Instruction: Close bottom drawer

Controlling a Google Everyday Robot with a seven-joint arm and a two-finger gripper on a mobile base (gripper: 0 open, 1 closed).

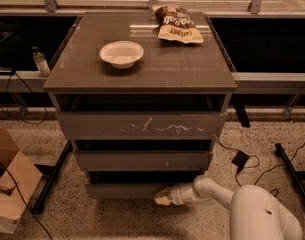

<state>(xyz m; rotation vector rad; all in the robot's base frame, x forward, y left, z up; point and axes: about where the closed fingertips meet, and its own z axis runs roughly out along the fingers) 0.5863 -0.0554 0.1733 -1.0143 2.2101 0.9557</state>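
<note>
Gripper [162, 199] low by the floor, grip impossible to tell, tip at the bottom drawer [123, 190] front just left of it, drawer slightly out, scratched front [142, 126] above, bowl [121, 53] and chip bag [178, 25] higher up, power adapter [240, 160] up to its right.

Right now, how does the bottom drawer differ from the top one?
The bottom drawer has a plain, shallow front; the top drawer is taller and bears pale scratches. The claw is at the bottom drawer's front, right of middle; nothing touches the top drawer's front. Both are grey-brown and handle-less.
</note>
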